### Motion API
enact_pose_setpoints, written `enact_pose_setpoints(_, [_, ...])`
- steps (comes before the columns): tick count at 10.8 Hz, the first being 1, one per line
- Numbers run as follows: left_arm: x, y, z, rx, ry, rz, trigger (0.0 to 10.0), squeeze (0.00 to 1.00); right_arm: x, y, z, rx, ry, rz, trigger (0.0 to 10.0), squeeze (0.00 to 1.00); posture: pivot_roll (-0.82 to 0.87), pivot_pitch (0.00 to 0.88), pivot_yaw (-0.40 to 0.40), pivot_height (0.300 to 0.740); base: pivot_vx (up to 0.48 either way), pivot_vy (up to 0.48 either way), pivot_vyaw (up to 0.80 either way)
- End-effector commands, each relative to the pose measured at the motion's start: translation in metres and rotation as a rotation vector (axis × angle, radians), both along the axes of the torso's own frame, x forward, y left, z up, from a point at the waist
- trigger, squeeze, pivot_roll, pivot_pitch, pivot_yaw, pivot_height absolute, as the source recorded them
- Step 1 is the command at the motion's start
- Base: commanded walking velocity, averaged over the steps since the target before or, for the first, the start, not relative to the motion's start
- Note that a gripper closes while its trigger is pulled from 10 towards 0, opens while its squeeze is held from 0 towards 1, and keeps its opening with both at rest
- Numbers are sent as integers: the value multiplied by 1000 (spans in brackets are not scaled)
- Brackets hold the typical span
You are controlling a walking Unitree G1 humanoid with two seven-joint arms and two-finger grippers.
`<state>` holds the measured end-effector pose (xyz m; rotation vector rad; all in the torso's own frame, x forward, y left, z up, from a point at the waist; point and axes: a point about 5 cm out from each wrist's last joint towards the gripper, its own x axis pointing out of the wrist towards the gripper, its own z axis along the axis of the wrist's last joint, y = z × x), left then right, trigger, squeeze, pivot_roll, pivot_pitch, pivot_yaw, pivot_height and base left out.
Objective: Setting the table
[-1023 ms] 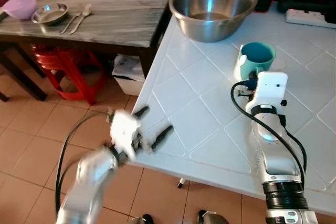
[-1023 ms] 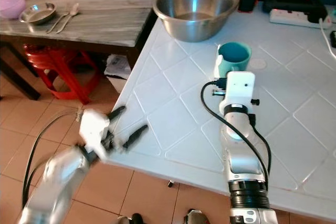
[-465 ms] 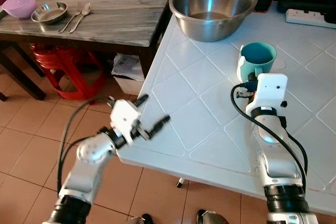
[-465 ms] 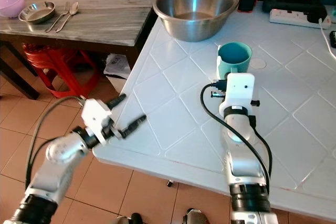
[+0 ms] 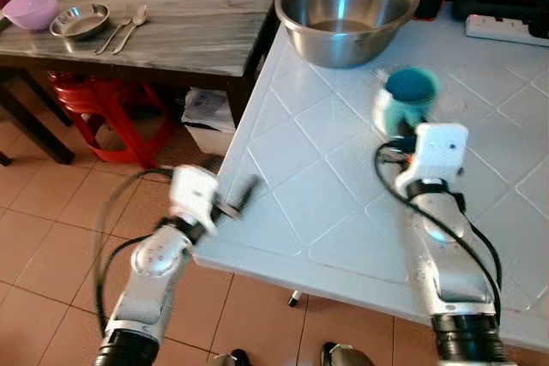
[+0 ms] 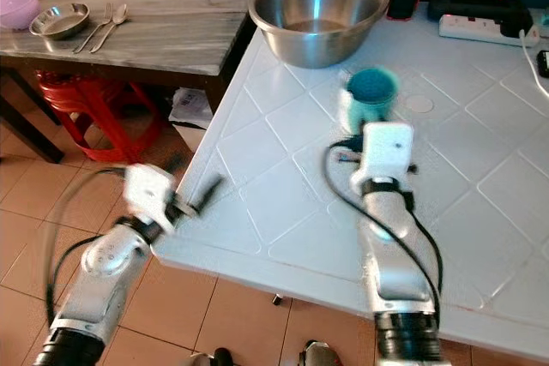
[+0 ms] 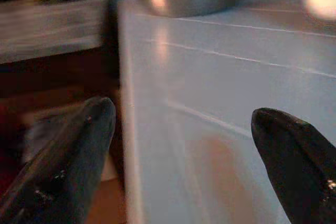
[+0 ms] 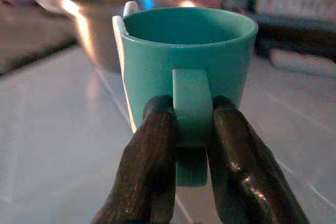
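Two tools | right tool (image 8: pixel 191 129) clenched on teal cup (image 8: pixel 189 51) handle | left tool (image 7: pixel 184 156) released

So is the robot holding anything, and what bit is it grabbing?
Yes. The right gripper holds the teal cup by its handle, pinched between both fingers. The left gripper is open and holds nothing.

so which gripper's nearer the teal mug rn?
Right. The right gripper is shut on the teal mug by its handle, over the white table. The left gripper is open at the table's near-left edge, well away from it.
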<state>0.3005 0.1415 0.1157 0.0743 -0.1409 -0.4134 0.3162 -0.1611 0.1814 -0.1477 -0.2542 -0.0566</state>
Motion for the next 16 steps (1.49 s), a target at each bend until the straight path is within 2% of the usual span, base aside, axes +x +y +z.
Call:
enact_pose_setpoints(1, [2,9,-2,-13,23,61,10000,0,-3,5,1,17,-18,22,10000,0,-65,160,76,740,0,0,0])
enact_pose_setpoints(2, [8,15,2,-38,24,121,10000,0,-3,9,-4,40,5,28,10000,0,-57,150,70,740,0,0,-450])
enact_pose_setpoints(4, [14,9,10,-36,-11,99,10000,0,-1,17,-1,31,-4,76,10000,0,-60,144,67,740,0,214,-550])
enact_pose_setpoints(8, [16,2,10,-45,-10,89,10000,0,-5,11,-2,28,-6,55,10000,0,-80,150,78,740,0,480,-534])
enact_pose_setpoints(16, [20,-5,15,-62,-29,103,10000,0,-4,14,-3,36,-16,64,10000,0,-71,132,81,740,0,480,0])
